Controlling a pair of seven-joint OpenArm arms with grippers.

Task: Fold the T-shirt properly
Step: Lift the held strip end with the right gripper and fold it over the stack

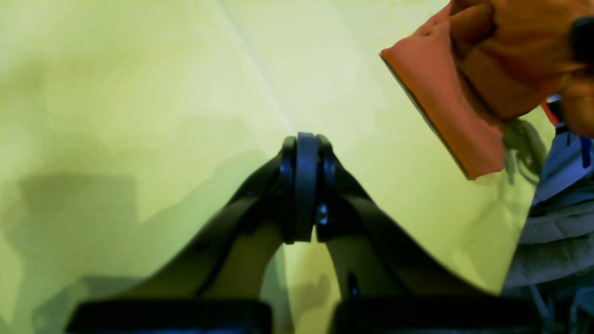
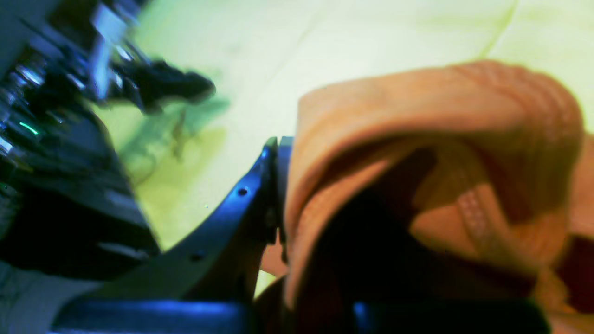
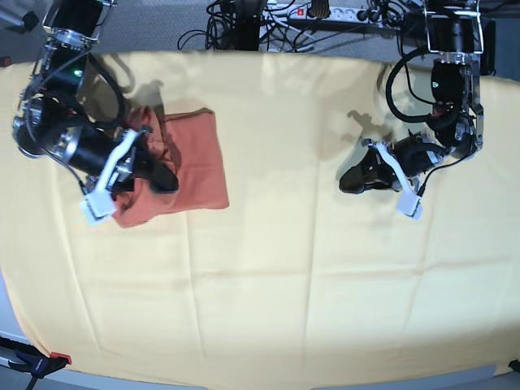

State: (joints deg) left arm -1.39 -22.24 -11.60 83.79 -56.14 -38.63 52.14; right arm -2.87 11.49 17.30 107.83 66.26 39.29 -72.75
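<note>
Desk (image 3: 268, 309): covered edge to edge by a pale yellow cloth (image 3: 284, 244); cables and a power strip lie beyond its far edge.
T-shirt (image 3: 191, 162): a rust-orange bundle, already folded smaller, lying near the far left corner of the desk in the base view, one end bunched under the right arm.
Right gripper (image 3: 150, 175): over the left end of the T-shirt; its wrist view shows a thick roll of orange fabric draped over one jaw, and the jaws appear pinched on that fabric.
Left gripper (image 3: 357, 177): about two-thirds of the way across the desk, well apart from the T-shirt, jaws pressed together on nothing, above bare yellow cloth.
Step in hand: judged to be a late fold, the right gripper carrying or tucking a gathered end while the left arm stands clear.
Next move calls for: laying the held layer flat and square over the rest, then letting go without dragging the fabric; the bunched end may need smoothing.
Only in the right wrist view: ribbed fabric and a seam strip inside the fold, close up and blurred.
Only in the left wrist view: a folded corner of the T-shirt (image 1: 445, 111), raised.
Only in the base view: the whole layout and both arms.
</note>
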